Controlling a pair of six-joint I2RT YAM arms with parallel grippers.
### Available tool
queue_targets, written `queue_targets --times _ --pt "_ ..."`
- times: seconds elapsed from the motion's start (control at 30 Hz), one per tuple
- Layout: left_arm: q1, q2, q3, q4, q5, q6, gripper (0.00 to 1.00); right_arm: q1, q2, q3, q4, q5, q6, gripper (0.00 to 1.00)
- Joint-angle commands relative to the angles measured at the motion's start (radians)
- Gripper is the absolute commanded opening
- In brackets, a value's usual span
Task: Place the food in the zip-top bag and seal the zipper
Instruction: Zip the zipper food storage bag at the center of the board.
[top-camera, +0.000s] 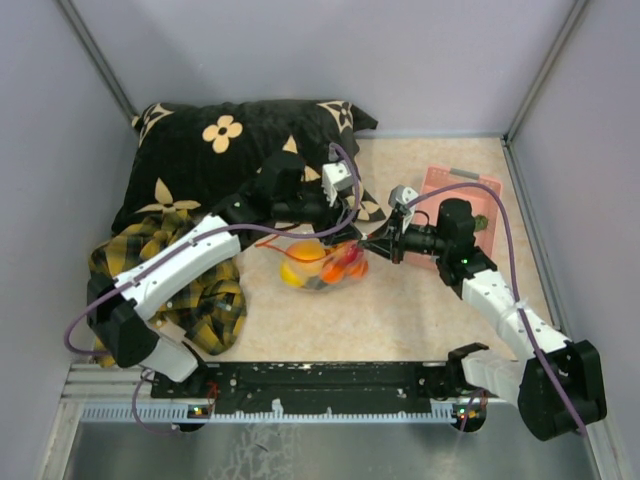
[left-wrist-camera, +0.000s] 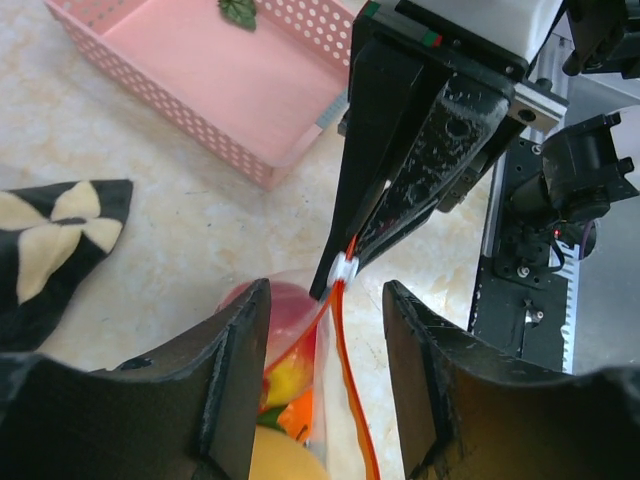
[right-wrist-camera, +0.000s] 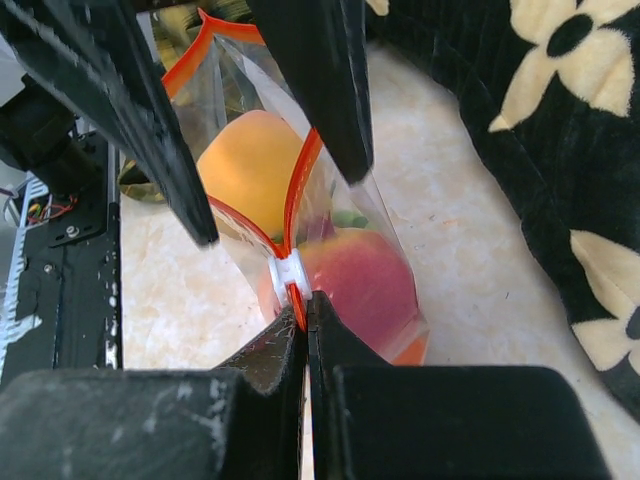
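Note:
The zip-top bag (top-camera: 322, 268) lies mid-table with food inside: a red apple (right-wrist-camera: 360, 280), an orange (right-wrist-camera: 250, 165) and a yellow lemon (left-wrist-camera: 285, 380). Its red-orange zipper (left-wrist-camera: 350, 380) gapes in two strips that meet at a white slider (right-wrist-camera: 290, 272). My right gripper (right-wrist-camera: 307, 300) is shut on the zipper's end just behind that slider. My left gripper (left-wrist-camera: 325, 300) is open over the bag's mouth. One of its fingers (right-wrist-camera: 190, 190) stands on each side of the strips, and neither presses on them. In the top view the left gripper (top-camera: 335, 235) and the right gripper (top-camera: 372, 243) meet above the bag.
A pink basket (top-camera: 455, 190) stands at the right behind my right arm, with a green piece (left-wrist-camera: 238, 10) in it. A black flowered pillow (top-camera: 220, 150) fills the back left. A yellow-black plaid cloth (top-camera: 200, 290) lies under my left arm.

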Motion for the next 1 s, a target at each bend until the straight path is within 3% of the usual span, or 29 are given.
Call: queue_targets --times 0.0,0.17,0.43,0.63,0.8,0.9,0.97 --pt "-0.035 0.054 0.070 0.012 0.052 0.039 0.53 0.004 -0.020 0.057 0.023 -0.017 -0.005 0.00" --pt "-0.042 0.087 0.078 0.007 0.082 0.054 0.50 0.005 -0.015 0.057 0.023 -0.022 0.003 0.00" --pt "-0.046 0.110 0.079 -0.023 0.109 0.087 0.33 0.005 -0.018 0.057 0.020 -0.021 0.002 0.00" --pt "-0.046 0.107 0.079 -0.053 0.108 0.113 0.28 0.004 -0.021 0.057 0.017 -0.019 0.002 0.00" --pt "-0.046 0.114 0.085 -0.080 0.112 0.127 0.17 0.005 -0.019 0.059 0.013 -0.014 0.005 0.00" --pt "-0.045 0.109 0.088 -0.097 0.095 0.138 0.02 0.004 -0.022 0.062 -0.003 -0.016 -0.003 0.00" --pt "-0.044 0.093 0.089 -0.114 0.073 0.154 0.00 0.004 -0.029 0.065 -0.023 -0.010 -0.015 0.00"
